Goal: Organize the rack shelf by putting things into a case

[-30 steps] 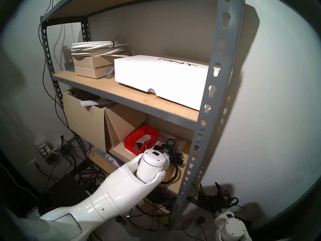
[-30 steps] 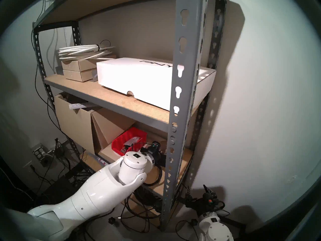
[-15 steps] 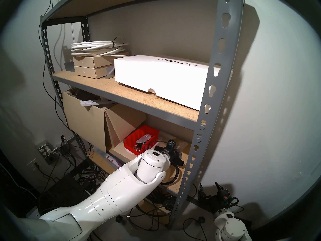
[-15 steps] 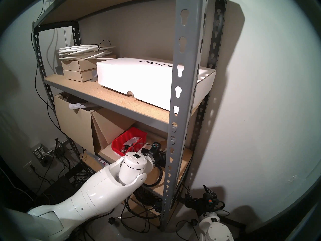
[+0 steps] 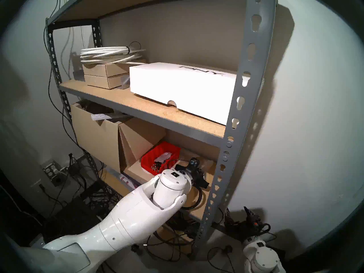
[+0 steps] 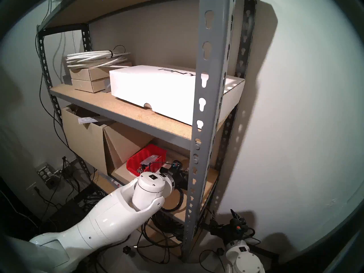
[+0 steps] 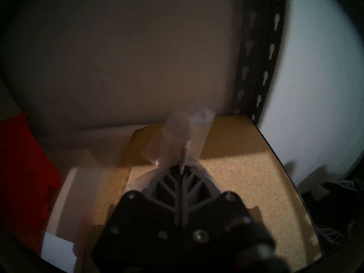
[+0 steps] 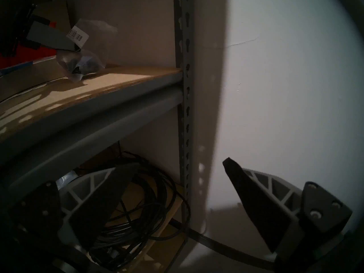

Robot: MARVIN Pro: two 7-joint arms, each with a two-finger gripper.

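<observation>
Grabbing: left claw [image 7: 182, 166] was clenched on the clear bag [image 7: 177, 136], lower centre.
Next: carry it left into the red bin [image 5: 160, 158].
Right claw [image 8: 171, 187]: released.

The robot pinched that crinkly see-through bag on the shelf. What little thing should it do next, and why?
Probably lift the clear bag a little, then carry it left to the red bin. The left gripper is shut on the bag's top, but the bag's bottom, with the black parts, seems to hang at the shelf board. The bin sits just to the left, with packets already inside.
</observation>
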